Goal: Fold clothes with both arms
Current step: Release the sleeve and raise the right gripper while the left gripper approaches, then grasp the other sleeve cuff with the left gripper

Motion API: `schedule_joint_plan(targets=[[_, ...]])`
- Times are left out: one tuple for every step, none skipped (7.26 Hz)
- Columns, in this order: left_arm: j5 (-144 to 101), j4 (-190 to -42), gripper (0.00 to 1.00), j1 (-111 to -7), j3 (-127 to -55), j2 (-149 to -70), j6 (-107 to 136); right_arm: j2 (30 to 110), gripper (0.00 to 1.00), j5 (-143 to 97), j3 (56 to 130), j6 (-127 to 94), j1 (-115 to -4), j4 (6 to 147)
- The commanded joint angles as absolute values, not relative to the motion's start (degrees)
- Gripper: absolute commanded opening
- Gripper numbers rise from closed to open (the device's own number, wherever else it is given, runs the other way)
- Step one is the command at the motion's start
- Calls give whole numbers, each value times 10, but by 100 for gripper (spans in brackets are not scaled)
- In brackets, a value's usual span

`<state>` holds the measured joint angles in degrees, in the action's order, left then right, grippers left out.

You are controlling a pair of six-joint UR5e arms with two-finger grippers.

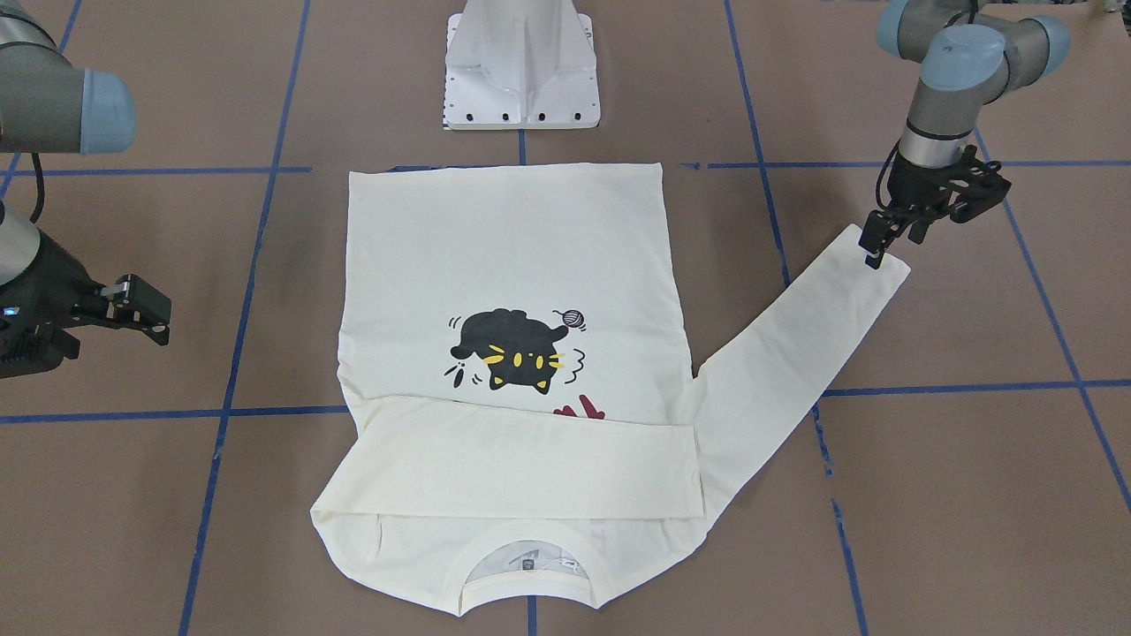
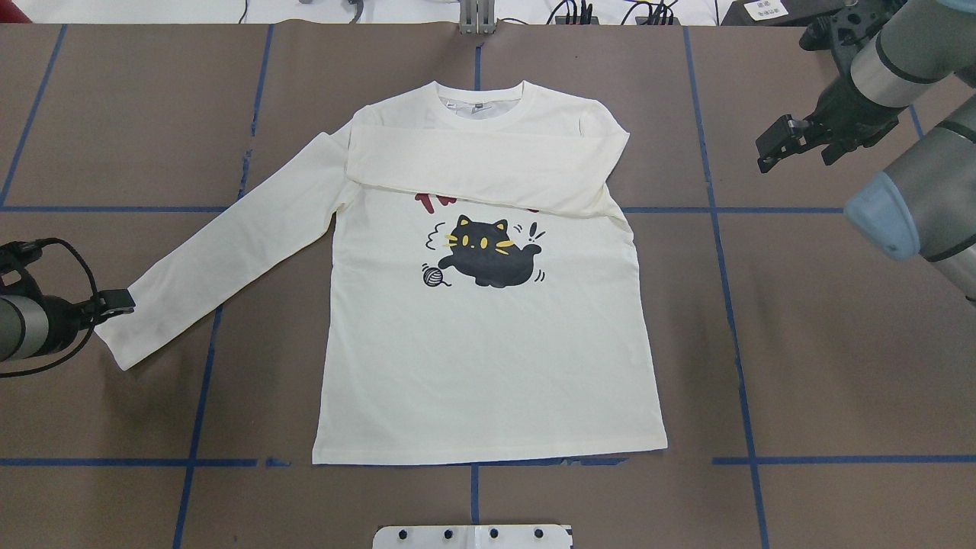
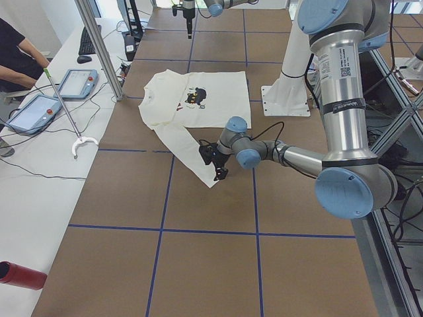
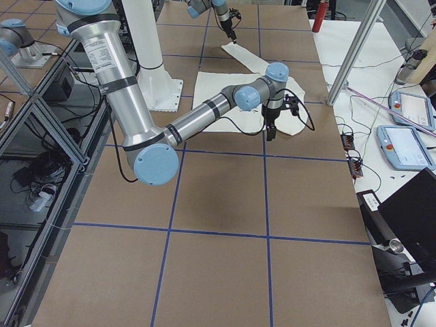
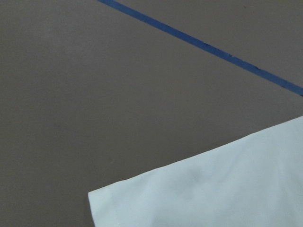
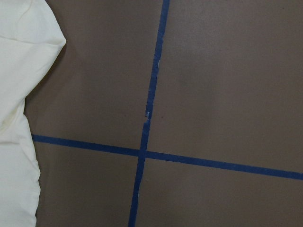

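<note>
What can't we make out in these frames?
- Red lettering: mostly covered by the folded sleeve, in the overhead and front views.
- Left claw at the cuff: touching or merely hovering is unclear; the left wrist view shows no fingers.
- Neck label: too small to read in any view.

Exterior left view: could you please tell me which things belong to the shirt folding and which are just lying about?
For the job: cream long-sleeved shirt, left gripper, right gripper.
Lying about: two teach pendants, grabber stick, red cylinder, keyboard.
</note>
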<state>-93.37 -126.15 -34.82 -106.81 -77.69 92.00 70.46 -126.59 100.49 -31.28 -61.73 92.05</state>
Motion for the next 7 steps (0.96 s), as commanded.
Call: schedule_joint_plan(targets=[[-933,-1264,99,-337,-1045,-785,921,708,100,-1267,1006,-311,-618,919],[-933,-1264,99,-337,-1044,-786,921,708,100,-1267,1006,-310,-619,919],[-933,-1265,99,-334,-1045,-786,921,708,100,-1267,1006,-311,-619,919],[-933,-1265,99,-333,-1045,-786,921,708,100,-1267,1007,-311,-619,919],[-933,-1265,93,-332,-1045,-786,921,707,100,-1267,1007,-312,-619,919],[-933,-1265,88,-328,-1044,-786,923,708,100,-1267,1008,-312,-619,919],[-933,-1265,82,-325,-1045,-786,924,707,100,-1266,1008,-312,-619,919]])
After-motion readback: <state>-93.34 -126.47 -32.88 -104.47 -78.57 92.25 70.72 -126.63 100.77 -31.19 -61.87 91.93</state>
